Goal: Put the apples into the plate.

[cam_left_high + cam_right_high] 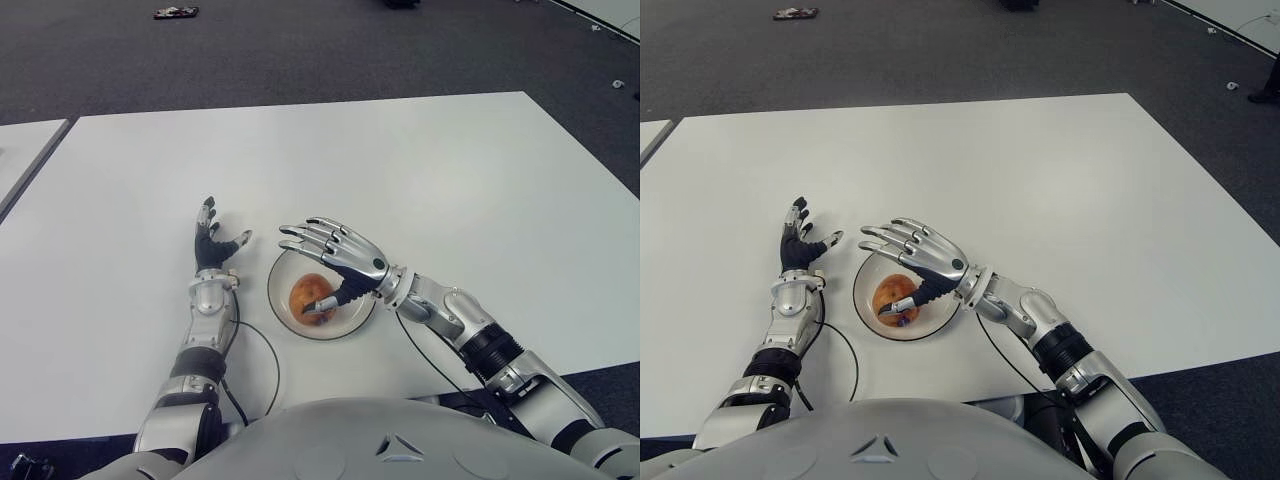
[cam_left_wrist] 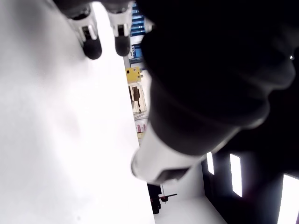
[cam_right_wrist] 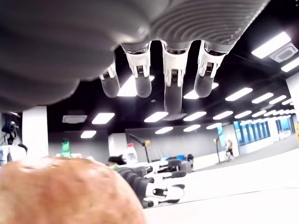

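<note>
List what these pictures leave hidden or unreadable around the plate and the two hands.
- Part of the apple and the far right of the plate: covered by the right hand in both eye views.
- Whether its thumb touches the apple: cannot tell.
- Plate: only partly seen in the right wrist view, its rim right of the apple.
- Left hand: its wrist view is mostly dark palm.

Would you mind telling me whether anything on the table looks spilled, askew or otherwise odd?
Nothing stands out. One apple sits inside the plate, which lies flat on the white table. The right hand is over the plate, fingers spread, thumb by the apple. The left hand shows open left of the plate.
</note>
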